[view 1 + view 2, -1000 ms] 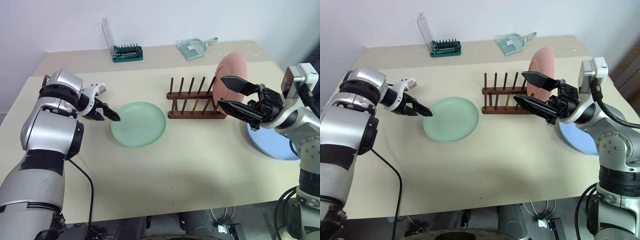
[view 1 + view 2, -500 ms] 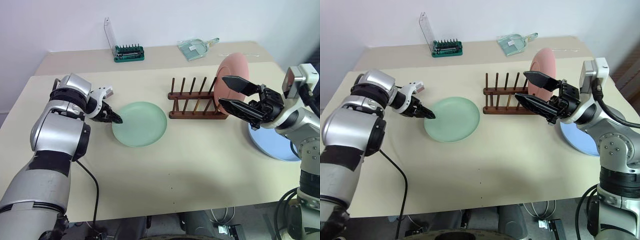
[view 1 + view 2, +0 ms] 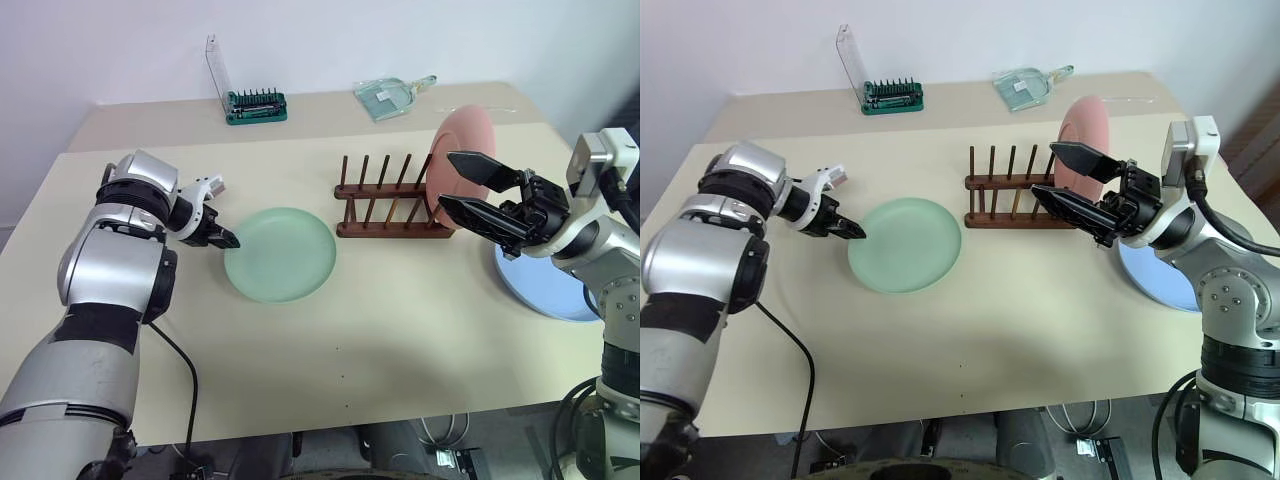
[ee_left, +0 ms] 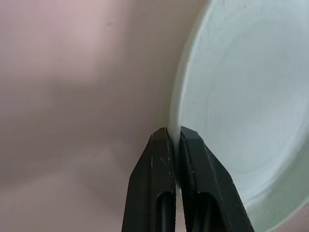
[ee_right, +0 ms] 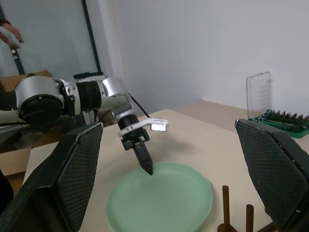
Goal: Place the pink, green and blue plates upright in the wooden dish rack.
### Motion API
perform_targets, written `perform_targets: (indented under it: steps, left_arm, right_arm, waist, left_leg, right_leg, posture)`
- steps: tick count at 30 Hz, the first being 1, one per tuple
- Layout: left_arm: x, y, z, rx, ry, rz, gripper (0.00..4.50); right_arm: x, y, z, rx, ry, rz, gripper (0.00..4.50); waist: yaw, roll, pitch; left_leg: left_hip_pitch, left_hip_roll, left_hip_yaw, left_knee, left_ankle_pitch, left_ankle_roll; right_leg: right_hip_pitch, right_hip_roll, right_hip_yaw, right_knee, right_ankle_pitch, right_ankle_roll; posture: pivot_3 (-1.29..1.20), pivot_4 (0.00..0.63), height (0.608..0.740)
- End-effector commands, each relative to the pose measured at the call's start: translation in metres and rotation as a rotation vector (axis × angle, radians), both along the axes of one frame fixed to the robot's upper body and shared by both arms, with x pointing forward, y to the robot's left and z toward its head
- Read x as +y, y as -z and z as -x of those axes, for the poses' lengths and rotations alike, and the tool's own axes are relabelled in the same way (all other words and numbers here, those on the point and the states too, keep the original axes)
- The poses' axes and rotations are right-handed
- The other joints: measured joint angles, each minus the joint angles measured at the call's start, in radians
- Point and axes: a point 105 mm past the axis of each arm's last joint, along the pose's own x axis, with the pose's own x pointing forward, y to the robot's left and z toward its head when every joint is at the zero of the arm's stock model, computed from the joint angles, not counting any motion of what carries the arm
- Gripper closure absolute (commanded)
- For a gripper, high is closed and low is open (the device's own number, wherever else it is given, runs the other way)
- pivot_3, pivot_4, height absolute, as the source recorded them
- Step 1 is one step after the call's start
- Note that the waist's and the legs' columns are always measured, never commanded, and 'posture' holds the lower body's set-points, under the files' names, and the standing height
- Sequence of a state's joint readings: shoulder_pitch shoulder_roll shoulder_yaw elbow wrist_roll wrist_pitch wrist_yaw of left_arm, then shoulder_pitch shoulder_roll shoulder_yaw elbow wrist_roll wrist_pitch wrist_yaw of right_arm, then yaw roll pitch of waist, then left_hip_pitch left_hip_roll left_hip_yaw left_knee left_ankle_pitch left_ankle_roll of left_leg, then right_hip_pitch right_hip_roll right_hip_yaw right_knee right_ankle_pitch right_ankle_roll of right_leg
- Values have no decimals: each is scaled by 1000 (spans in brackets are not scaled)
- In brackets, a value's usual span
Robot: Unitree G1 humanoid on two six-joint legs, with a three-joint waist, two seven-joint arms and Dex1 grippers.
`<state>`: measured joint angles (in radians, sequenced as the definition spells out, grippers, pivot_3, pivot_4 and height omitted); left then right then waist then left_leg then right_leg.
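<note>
On beige table (image 3: 400, 320), left claw (image 3: 228, 240) has clenched at green plate's (image 3: 285, 255) rim; right claw (image 3: 455, 190) stays spread.

blue plate (image 3: 540, 290): partly behind right hand (image 3: 462, 190); pink plate (image 3: 460, 150): partly hidden

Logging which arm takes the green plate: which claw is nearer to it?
Left. The left claw is shut on the green plate at its rim, by the left wrist view. The right claw hangs open by the wooden dish rack, well clear.
</note>
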<state>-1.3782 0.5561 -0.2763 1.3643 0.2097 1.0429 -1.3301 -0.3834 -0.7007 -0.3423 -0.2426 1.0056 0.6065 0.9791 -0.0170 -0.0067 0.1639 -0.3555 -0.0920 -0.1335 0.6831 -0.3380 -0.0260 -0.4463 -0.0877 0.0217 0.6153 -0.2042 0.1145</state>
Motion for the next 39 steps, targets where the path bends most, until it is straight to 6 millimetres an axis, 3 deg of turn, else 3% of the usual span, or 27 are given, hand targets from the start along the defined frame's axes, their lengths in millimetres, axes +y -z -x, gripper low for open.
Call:
perform_targets:
  steps: [1, 6, 15, 17, 19, 21, 26, 28, 30, 37, 39]
  left_arm:
    - [18, -23, 8, 3, 48, 7, 4412]
    - [22, -61, 10, -80, 42, 142, 4412]
    - [24, -137, -6, -456, -127, 593, 4412]
    - [25, -156, -13, -592, -160, 721, 4412]
    - [27, -160, -22, -642, -251, 800, 4412]
    - [23, -159, -35, -760, -303, 765, 4412]
    - [-16, -169, -42, -929, -461, 934, 4412]
    - [-34, -171, -38, -1015, -516, 924, 4412]
    - [-46, -171, -34, -1099, -585, 888, 4412]
    - [-104, -166, -13, -1117, -599, 986, 4412]
    - [-120, -169, -4, -1126, -554, 1004, 4412]
  right_arm:
    - [0, -11, 8, -55, -14, 6, 0]
    - [5, -15, 6, -78, -32, 12, 0]
    - [25, -54, 7, -250, 0, 31, 0]
    - [30, -57, -2, -320, 78, 98, 0]
    - [37, -60, -13, -380, 150, 133, 0]
    - [44, -60, -30, -567, 308, 260, 0]
    - [72, -55, -39, -1095, 467, 596, 0]
    - [81, -55, -38, -1272, 499, 664, 0]
    - [85, -50, -41, -1412, 523, 745, 0]
    - [97, -15, -53, -1662, 520, 965, 0]
    - [98, -16, -58, -1667, 567, 980, 0]
  waist:
    - [-1, 0, 0]
    - [6, -1, 0]
    - [-1, -1, 1]
    - [-1, -1, 0]
    - [-1, -1, 0]
    - [2, 0, 0]
    - [11, -3, -1]
    - [4, -4, -1]
    - [2, -4, -1]
    - [7, -4, -2]
    - [8, -5, -1]
  left_leg:
    - [0, 0, 0, 0, 0, 0]
    - [-1, 0, 0, 0, 0, 0]
    - [-1, 2, -1, 1, 0, 0]
    - [-1, 2, -1, 1, 0, 0]
    - [-1, 2, 0, 1, 0, 0]
    - [-1, 2, 2, 1, 0, 0]
    - [-8, -2, 4, 5, 1, -1]
    - [-19, -2, 2, 13, 1, -1]
    - [-20, -3, 4, 14, 1, -1]
    - [-15, -1, 10, 10, 1, -1]
    - [-15, -1, 10, 11, 1, -1]
  right_leg:
    - [0, 0, 0, 0, 0, 0]
    - [0, 0, 0, 0, 0, 0]
    - [-1, 0, 0, 1, 0, 0]
    - [-2, -1, 0, 2, 0, 0]
    - [-4, -1, 0, 4, 0, 0]
    - [-6, -2, 0, 6, 0, 0]
    - [-15, -7, 0, 16, 0, 0]
    - [-22, -7, -2, 16, 0, 0]
    - [-23, -9, -2, 15, 1, 0]
    - [-21, -8, 0, 14, 1, 0]
    - [-20, -8, 0, 14, 1, 0]
  posture:
    - [0, 150, 740]
    - [0, 150, 740]
    - [0, 150, 740]
    - [0, 150, 740]
    - [0, 150, 740]
    - [0, 150, 740]
    - [0, 150, 740]
    - [0, 150, 740]
    - [0, 150, 740]
    - [0, 150, 740]
    - [0, 150, 740]
